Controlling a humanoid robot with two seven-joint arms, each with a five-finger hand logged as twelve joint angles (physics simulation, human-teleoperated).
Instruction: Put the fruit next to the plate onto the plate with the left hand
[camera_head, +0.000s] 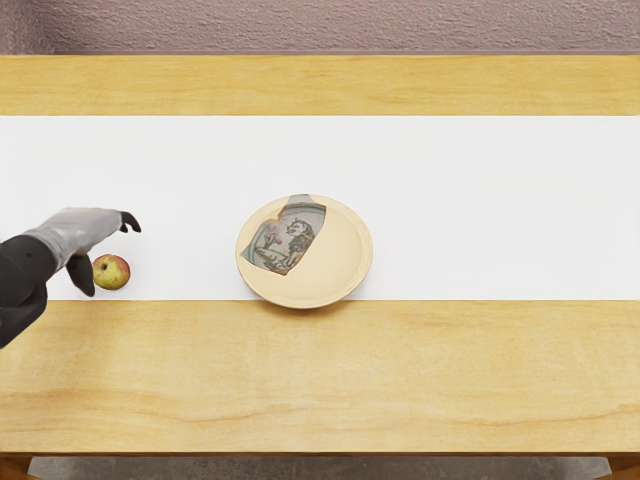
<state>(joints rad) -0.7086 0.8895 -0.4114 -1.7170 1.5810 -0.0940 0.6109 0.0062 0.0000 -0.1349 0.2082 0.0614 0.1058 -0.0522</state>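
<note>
A small red-yellow apple (111, 271) lies on the white runner at the left, well apart from the plate. The cream plate (345, 255) with a painted picture on its left part sits in the middle of the table and holds nothing. My left hand (104, 250) comes in from the left edge and hovers just above and left of the apple, fingers spread, thumb down beside the fruit, holding nothing.
A white runner (480, 200) crosses the wooden table (320, 370) from side to side. The table's front edge runs along the bottom of the head view. A wall lies behind the far edge.
</note>
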